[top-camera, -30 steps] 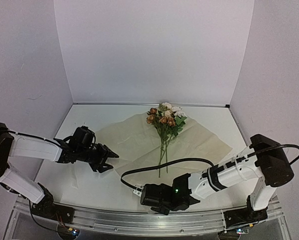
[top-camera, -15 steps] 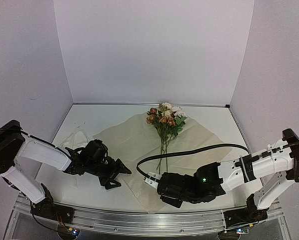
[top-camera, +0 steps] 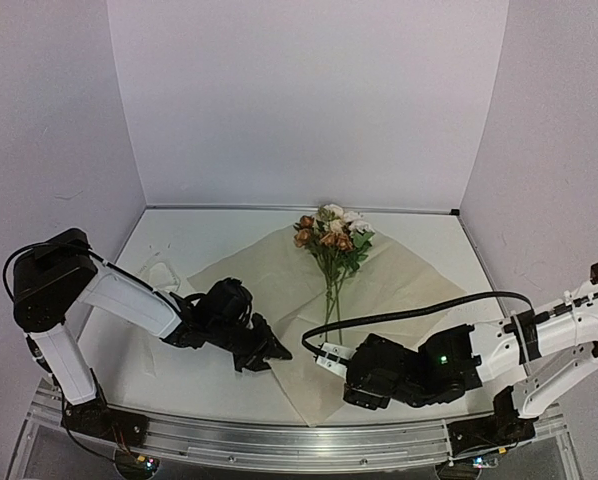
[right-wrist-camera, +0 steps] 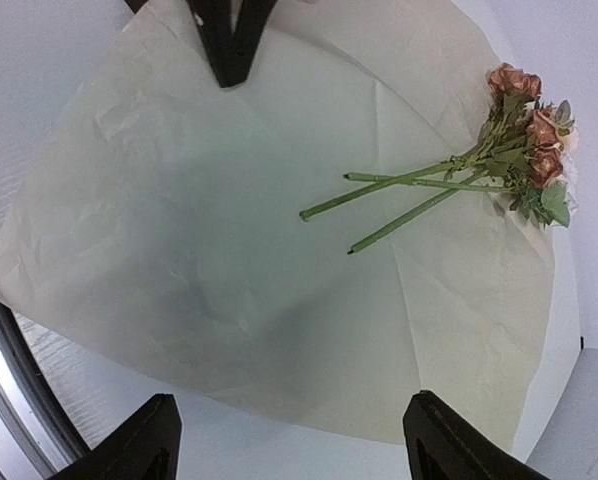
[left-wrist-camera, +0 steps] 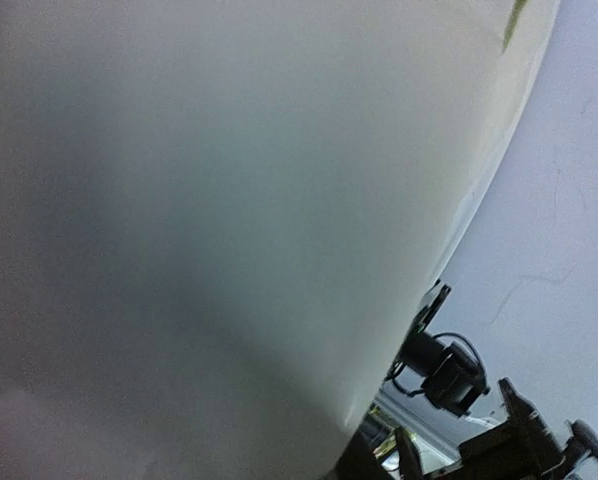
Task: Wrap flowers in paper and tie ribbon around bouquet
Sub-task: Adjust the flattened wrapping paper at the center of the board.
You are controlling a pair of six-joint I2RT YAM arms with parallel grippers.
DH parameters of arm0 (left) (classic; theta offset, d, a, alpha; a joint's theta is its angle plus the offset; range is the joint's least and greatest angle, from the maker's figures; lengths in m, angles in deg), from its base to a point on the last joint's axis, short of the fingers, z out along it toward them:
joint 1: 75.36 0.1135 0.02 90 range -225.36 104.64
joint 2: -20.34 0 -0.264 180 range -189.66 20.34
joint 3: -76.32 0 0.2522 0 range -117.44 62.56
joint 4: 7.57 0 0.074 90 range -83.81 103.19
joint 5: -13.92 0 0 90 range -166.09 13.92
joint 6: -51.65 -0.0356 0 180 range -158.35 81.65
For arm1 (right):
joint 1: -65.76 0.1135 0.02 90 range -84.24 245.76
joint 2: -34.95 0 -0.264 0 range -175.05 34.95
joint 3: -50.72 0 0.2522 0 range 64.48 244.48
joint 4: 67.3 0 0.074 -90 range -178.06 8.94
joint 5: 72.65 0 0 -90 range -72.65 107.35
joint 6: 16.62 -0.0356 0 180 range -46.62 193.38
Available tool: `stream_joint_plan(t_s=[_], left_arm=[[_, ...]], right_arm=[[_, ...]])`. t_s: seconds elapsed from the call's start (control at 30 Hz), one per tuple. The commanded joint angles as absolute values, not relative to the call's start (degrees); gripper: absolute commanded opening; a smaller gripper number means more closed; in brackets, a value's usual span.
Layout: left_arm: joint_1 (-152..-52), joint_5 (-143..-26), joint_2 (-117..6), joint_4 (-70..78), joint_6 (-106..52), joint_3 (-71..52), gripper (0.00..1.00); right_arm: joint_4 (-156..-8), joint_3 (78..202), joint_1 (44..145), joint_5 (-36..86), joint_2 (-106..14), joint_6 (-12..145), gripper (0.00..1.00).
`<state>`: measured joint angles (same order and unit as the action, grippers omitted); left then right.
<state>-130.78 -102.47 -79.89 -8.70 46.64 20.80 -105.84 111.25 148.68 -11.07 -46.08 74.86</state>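
1. Top view, method: the step in hand looks like taking up an edge of the paper (top-camera: 264,280) to fold it over the flowers (top-camera: 331,240). It goes best with a low, flat pinch on the sheet's rim alone and a slow lift, so the stems do not roll.
2. Top view, places: the paper lies flat at mid-frame. The flower heads are at upper centre and the stems run down toward lower centre. The left gripper (top-camera: 262,352) sits low at the paper's left edge, lower left of centre. I cannot tell whether its fingers pinch the sheet. The right gripper (top-camera: 329,358) hangs at lower centre, just below the stem ends. The ribbon (top-camera: 160,273) is a pale heap at left, off the paper.
3. Left wrist view: blurred paper, very close, fills most of the frame. A sliver of green stem shows at the top right. This gripper's own fingers do not show, so a hold should be confirmed before any lift.
4. Right wrist view: the fingers (right-wrist-camera: 149,440) stand spread wide at lower left and lower right, with nothing gripped between them. The lower-left one is over bare table, just off the paper's edge. The lower-right one overlaps the paper near its corner. The stems lie centre right, well above both, with the heads at upper right. The left gripper shows as a dark V at the top, on the far edge. This gripper should meet the edge before closing, clear of the stems.
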Motion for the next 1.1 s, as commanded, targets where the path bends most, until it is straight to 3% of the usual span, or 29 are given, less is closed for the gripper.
stream_joint_plan(t_s=[0.0, 0.07, 0.27, 0.7, 1.07], left_arm=[[-131.0, -107.4, -79.7, -10.6, 47.8, 19.3, 0.07], [-130.6, -109.3, -79.5, -14.0, 50.9, 20.1, 0.01], [-128.7, -111.8, -77.8, -21.1, 57.5, 22.7, 0.00], [-127.5, -111.7, -75.8, -23.1, 59.2, 24.9, 0.00], [-127.5, -111.6, -74.3, -23.4, 60.0, 26.3, 0.00]], right_arm=[[-103.6, 110.1, 148.6, -10.4, -43.4, 77.6, 0.84], [-103.0, 109.5, 148.8, -9.0, -43.0, 78.1, 0.90], [-100.4, 107.2, 151.6, -10.0, -42.2, 79.8, 0.95], [-97.4, 106.8, 158.8, -15.8, -44.1, 78.9, 0.96], [-89.9, 111.5, 164.3, -21.5, -56.3, 82.2, 0.98]])
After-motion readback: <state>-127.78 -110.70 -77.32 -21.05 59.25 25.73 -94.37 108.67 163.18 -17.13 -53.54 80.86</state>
